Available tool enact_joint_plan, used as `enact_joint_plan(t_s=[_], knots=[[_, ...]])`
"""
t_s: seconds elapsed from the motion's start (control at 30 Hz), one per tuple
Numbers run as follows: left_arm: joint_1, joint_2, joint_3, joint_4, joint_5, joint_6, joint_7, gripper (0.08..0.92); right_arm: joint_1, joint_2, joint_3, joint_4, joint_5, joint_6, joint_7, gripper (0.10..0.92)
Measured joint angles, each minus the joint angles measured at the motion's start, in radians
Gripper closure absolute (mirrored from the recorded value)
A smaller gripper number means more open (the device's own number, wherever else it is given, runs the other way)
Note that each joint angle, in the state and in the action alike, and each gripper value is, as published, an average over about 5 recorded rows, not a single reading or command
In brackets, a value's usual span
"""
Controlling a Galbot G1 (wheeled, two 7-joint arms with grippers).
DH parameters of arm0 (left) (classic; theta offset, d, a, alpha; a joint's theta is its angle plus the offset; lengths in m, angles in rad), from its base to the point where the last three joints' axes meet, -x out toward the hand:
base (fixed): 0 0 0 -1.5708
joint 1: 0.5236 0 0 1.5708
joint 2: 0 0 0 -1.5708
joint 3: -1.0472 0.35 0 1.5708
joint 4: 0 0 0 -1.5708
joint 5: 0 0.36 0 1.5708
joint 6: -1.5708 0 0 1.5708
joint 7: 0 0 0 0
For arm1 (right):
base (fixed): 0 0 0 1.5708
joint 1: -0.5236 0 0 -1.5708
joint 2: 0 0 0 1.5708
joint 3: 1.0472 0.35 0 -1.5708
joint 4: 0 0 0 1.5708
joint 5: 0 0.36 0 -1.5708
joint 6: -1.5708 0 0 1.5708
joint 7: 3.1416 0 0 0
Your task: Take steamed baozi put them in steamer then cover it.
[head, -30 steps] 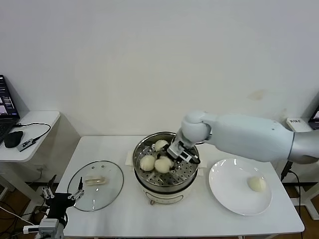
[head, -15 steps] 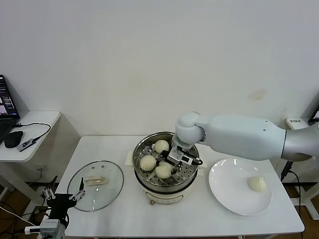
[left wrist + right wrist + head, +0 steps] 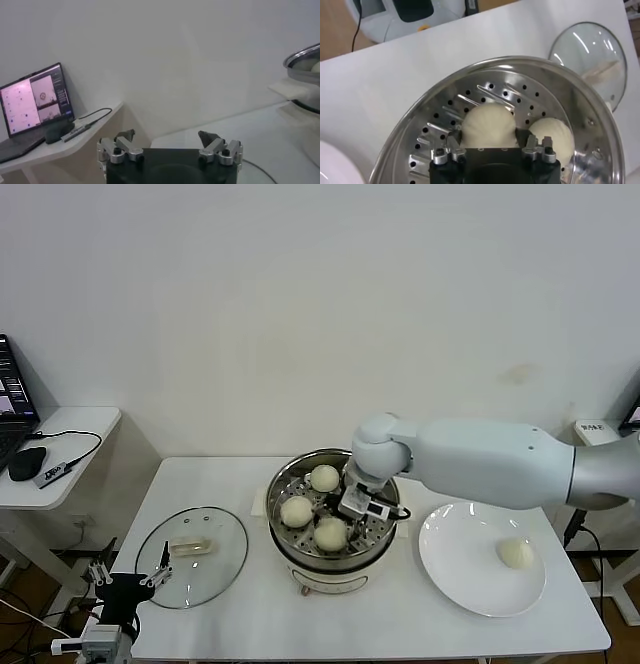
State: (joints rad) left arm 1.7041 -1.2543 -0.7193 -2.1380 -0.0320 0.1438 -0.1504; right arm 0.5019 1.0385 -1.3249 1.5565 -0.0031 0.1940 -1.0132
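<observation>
Right hand (image 3: 345, 509) down inside the steamer (image 3: 379, 536), fingers parted to either side of a baozi (image 3: 488, 126) on the perforated tray, bun released and resting; in the right wrist view, finger pads (image 3: 454, 141) just beside the bun's flanks, contact hard to judge; a second bun (image 3: 552, 134) just beside it toward the wall. Three buns in the steamer from the head view: far one (image 3: 324, 477), left one (image 3: 297, 510), near one (image 3: 331, 534) under the hand; little free tray between them, rim close around the wrist. Fourth baozi (image 3: 516, 553) alone on the white plate (image 3: 450, 564) at the tabletop's right, plate near the front edge, bare tabletop (image 3: 400, 624) in front of the steamer. Glass cover (image 3: 192, 556) flat on the tabletop left of the steamer, well apart from it, handle up, its near rim close to the front-left edge. Left hand (image 3: 128, 580) low off that corner, fingers spread, idle. Compared with a second ago: right hand then already open at the bun, now at about the same height with fingers spread slightly wider; cover, plate and left hand unchanged.
</observation>
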Motion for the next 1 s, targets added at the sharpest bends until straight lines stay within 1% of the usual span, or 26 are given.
enact_joint_plan(t_s=[0.3, 0.53, 0.73, 1.0], knots=[[-0.008, 0.01, -0.002, -0.003, 0.003, 0.0, 0.0, 0.177, 0.03, -0.035, 0.028, 0.018, 0.013, -0.009, 0.006, 0.203], [-0.013, 0.018, 0.005, -0.001, 0.013, -0.006, 0.0, 0.177, 0.059, -0.103, 0.078, 0.041, 0.037, -0.032, 0.007, 0.203], [-0.022, 0.03, 0.015, 0.002, 0.02, -0.009, 0.0, 0.177, 0.08, -0.213, 0.123, 0.073, 0.072, -0.099, -0.007, 0.203], [-0.038, 0.047, 0.04, 0.011, 0.034, -0.009, 0.001, 0.177, 0.058, -0.416, 0.178, 0.122, 0.124, -0.246, -0.029, 0.203]])
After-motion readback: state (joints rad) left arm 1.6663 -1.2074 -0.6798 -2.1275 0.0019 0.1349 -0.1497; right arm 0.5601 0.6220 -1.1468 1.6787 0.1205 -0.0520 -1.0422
